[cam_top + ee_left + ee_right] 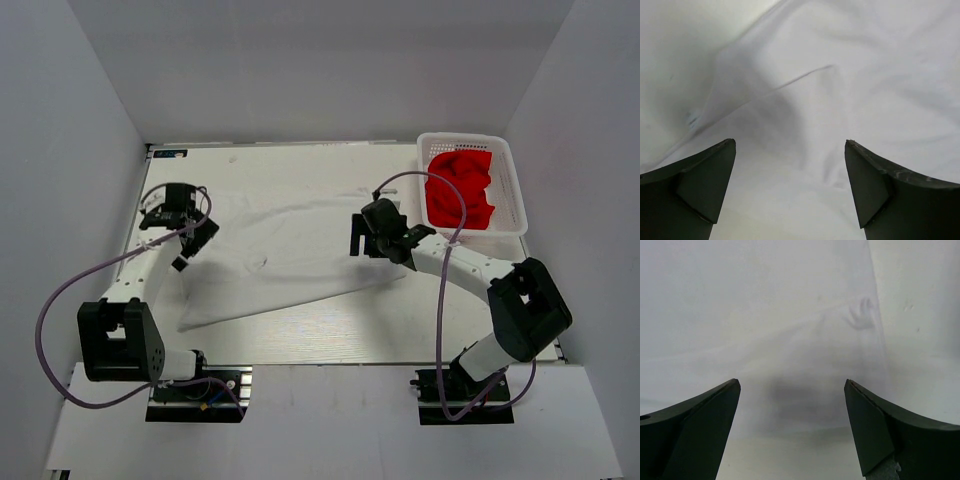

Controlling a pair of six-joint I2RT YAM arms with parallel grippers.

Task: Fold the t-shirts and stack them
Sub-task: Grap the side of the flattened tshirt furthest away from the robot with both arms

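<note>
Left gripper (790,145) and right gripper (792,384) wide, empty, low over opposite ends of white shirt (290,255), spread mid-table (400,335). Red shirt (460,192) in basket (465,138), far-right corner. Risk: uneven pinches skew the fold.

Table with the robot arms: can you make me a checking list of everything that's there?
surface: white table, mostly covered by cloth in the middle.
job's things: white t-shirt spread out and wrinkled, not folded; red t-shirt bunched up in the basket at the far right corner.
clutter: nothing seen, only a small dark label at the far left corner.
grippers: left gripper open, over the white shirt's left side, holding nothing; right gripper open, over its right side, holding nothing.
cables: one purple cable loops beside the left arm, another along the right arm.
surroundings: plain white walls.
</note>
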